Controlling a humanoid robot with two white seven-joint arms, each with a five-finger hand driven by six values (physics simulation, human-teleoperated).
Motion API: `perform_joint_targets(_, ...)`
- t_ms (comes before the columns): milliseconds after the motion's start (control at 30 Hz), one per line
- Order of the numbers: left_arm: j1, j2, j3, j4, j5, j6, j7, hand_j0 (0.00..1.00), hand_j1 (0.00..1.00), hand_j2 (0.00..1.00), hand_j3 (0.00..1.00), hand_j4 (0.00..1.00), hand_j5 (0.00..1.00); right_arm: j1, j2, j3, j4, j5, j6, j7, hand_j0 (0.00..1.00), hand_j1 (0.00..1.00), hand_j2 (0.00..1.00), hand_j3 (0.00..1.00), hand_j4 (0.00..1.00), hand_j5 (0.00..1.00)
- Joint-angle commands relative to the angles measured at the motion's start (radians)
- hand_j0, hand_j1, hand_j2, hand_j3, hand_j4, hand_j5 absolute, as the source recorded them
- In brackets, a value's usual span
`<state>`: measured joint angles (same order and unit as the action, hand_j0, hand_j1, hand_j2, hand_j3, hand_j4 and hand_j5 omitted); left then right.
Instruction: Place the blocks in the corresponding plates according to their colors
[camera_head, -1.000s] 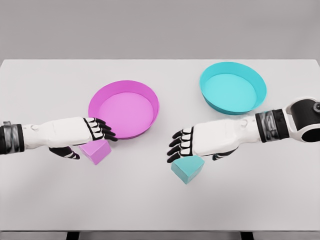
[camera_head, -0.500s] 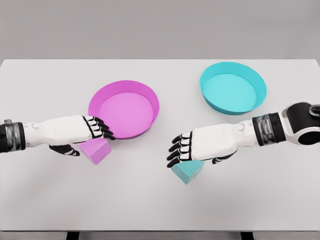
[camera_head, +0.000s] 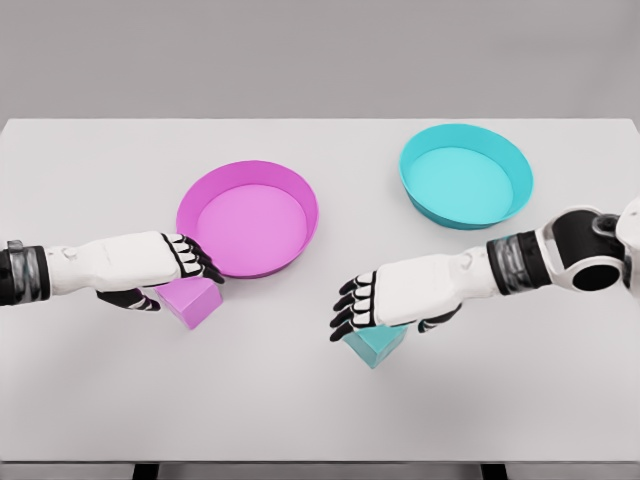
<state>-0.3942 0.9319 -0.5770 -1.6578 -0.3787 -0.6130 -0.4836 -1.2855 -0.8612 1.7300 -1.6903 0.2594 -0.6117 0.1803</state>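
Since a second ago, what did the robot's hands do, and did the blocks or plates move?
The right hand slid toward the left of the picture and now covers more of the teal block. The left hand drew back slightly over the pink block. Neither hand has clearly grasped anything yet. Both blocks, the pink plate and the teal plate stayed put on the table.

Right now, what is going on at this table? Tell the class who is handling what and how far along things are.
A two-armed robot is sorting blocks by colour. Its left hand is over the magenta block, which sits on the table just in front of the magenta plate. Its right hand covers the teal block, well short of the teal plate at the far right. Both plates hold nothing, both blocks appear to rest on the table, and neither hand shows a closed grasp.
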Motion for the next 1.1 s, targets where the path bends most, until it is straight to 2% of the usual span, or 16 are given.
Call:
perform_joint_targets(0, 0.000, 0.001, 0.000, 0.004, 0.006, 0.002, 0.000, 0.86, 0.86, 0.86, 0.86, 0.86, 0.86, 0.000, 0.005, -0.001, 0.004, -0.003, 0.001, 0.001, 1.00, 1.00, 1.00, 1.00, 1.00, 1.00)
perform_joint_targets(167, 0.000, 0.001, 0.000, 0.004, 0.006, 0.002, 0.000, 0.86, 0.86, 0.86, 0.86, 0.86, 0.86, 0.000, 0.010, -0.001, 0.012, -0.003, 0.001, 0.001, 1.00, 1.00, 1.00, 1.00, 1.00, 1.00)
perform_joint_targets(300, 0.000, 0.001, 0.000, 0.004, 0.006, 0.002, 0.000, 0.86, 0.86, 0.86, 0.86, 0.86, 0.86, 0.002, 0.033, -0.001, 0.049, -0.003, 0.001, 0.001, 1.00, 1.00, 1.00, 1.00, 1.00, 1.00)
perform_joint_targets(433, -0.002, 0.001, 0.000, 0.004, 0.006, 0.002, 0.000, 0.80, 0.80, 0.80, 0.80, 0.80, 0.80, 0.008, 0.034, -0.001, 0.050, -0.002, 0.001, 0.001, 1.00, 1.00, 1.00, 1.00, 1.00, 1.00)
perform_joint_targets(533, -0.002, 0.001, 0.000, 0.004, 0.006, 0.002, 0.000, 0.79, 0.79, 0.79, 0.79, 0.79, 0.79, 0.008, 0.034, -0.001, 0.049, -0.002, 0.001, 0.034, 1.00, 1.00, 1.00, 1.00, 1.00, 1.00)
perform_joint_targets(667, -0.002, 0.001, 0.000, 0.004, 0.006, 0.002, 0.000, 0.76, 0.76, 0.76, 0.76, 0.76, 0.76, 0.009, 0.034, -0.001, 0.044, 0.011, 0.001, 0.036, 1.00, 1.00, 1.00, 1.00, 1.00, 1.00)
perform_joint_targets(1067, -0.003, 0.001, 0.000, 0.003, 0.006, 0.002, 0.000, 0.70, 0.70, 0.70, 0.70, 0.70, 0.70, 0.011, 0.031, -0.017, 0.046, 0.015, 0.001, 0.060, 0.88, 0.88, 0.88, 0.88, 0.88, 0.88)
